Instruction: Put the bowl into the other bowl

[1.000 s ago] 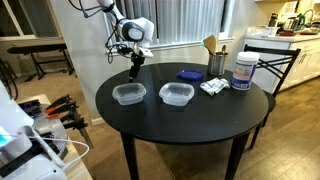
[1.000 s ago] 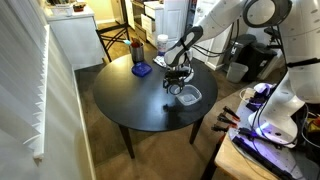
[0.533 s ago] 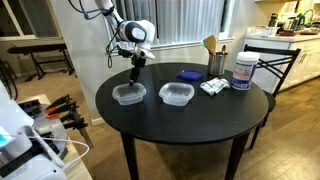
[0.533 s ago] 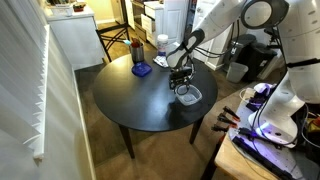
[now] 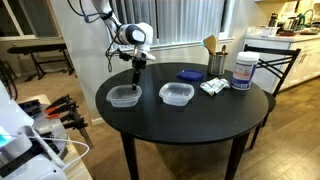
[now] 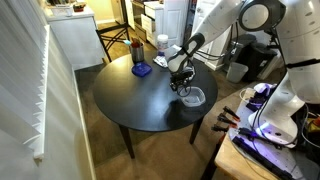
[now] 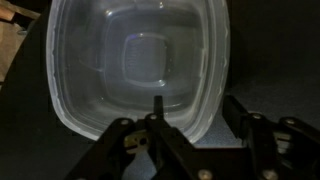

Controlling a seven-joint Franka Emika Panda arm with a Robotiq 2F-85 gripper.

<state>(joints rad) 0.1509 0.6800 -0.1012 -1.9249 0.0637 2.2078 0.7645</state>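
The bowl (image 5: pixel 124 96) is the greyer, clearer container on the left of the black round table (image 5: pixel 190 120). It fills the wrist view (image 7: pixel 140 60) and also shows in an exterior view (image 6: pixel 193 97). The other bowl (image 5: pixel 177 94), whiter and frostier, sits just to its right, apart from it. My gripper (image 5: pixel 137 70) points down over the bowl's far rim (image 6: pixel 183 82). In the wrist view my gripper (image 7: pixel 195 110) is open and straddles the rim, with one finger inside the bowl and one outside. It holds nothing.
At the back right of the table stand a blue flat object (image 5: pixel 188 74), white packets (image 5: pixel 213 87), a white jar (image 5: pixel 243 70) and a metal cup with wooden utensils (image 5: pixel 216 60). A chair (image 5: pixel 272 62) stands behind the table.
My gripper has come down a little towards the bowl's rim. The bowl has shifted a little to the left; the other bowl stays where it was.
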